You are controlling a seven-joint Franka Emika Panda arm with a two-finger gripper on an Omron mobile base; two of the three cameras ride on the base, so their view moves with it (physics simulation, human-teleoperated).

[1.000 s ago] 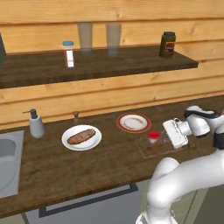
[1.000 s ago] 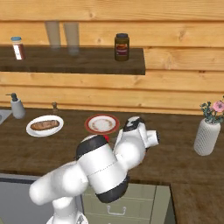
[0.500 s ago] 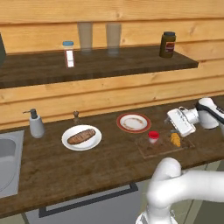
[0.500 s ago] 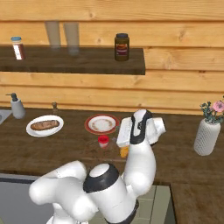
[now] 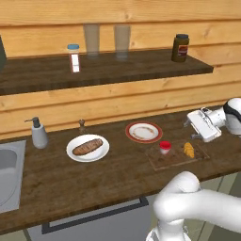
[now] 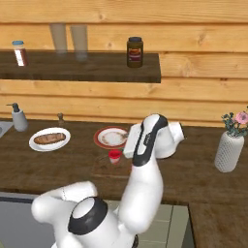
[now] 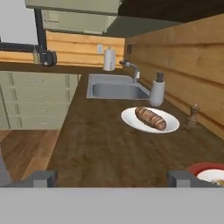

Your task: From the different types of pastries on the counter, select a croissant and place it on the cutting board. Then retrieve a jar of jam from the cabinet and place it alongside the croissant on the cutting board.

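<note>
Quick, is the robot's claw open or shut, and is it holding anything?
Gripper: open, holding nothing; its two finger tips stand wide apart in the hand view, over the counter.

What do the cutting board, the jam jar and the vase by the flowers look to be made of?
Cutting board: dark wood, matte, faint grain and a lighter edge. Jam jar: likely glass, whitish under a red lid, too small to be sure. Vase: probably ceramic, white, with a ribbed, unglossy surface.

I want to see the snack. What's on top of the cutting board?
On the cutting board sit a small whitish jam jar with a red lid and a yellow-orange croissant, side by side. From the right base view, the arm hides the croissant.
</note>
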